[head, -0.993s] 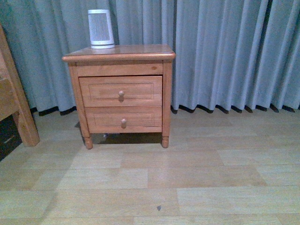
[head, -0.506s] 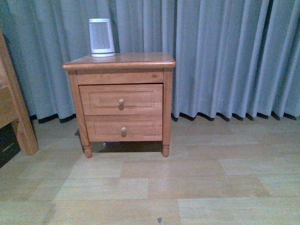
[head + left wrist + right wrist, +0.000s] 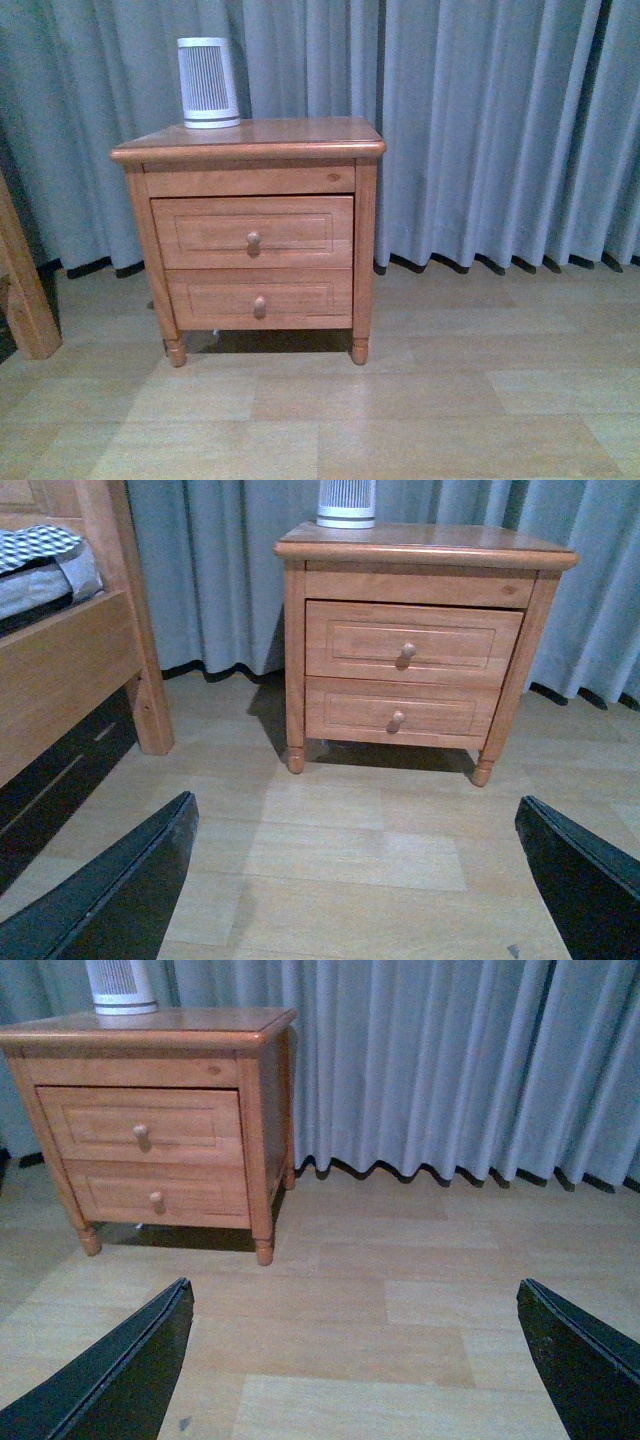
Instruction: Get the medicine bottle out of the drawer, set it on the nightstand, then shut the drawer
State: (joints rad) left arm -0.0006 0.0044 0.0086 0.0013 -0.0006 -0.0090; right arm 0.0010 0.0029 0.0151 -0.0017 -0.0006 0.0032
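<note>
The nightstand (image 3: 300, 135) stands against the curtain, left of centre in the front view. Its drawer (image 3: 300, 232), the taller upper one with a round knob, is shut flush. No medicine bottle shows in any view. Neither gripper appears in the front view. In the left wrist view my left gripper (image 3: 355, 900) is open over bare floor, well short of the nightstand (image 3: 440, 545) and drawer (image 3: 450, 645). In the right wrist view my right gripper (image 3: 352, 1375) is open too, with the nightstand (image 3: 200, 1022) and drawer (image 3: 190, 1125) far off to one side.
A white ribbed appliance (image 3: 207, 82) stands on the nightstand's back left corner. The shorter lower drawer (image 3: 300, 297) is shut. A wooden bed frame (image 3: 60, 670) stands to the nightstand's left, its post (image 3: 20, 300) at the front view's edge. Grey curtain (image 3: 480, 130) hangs behind.
The nightstand now looks larger and sits lower in the front view, and the bed post has slid toward the left edge. Both drawers stay shut.
</note>
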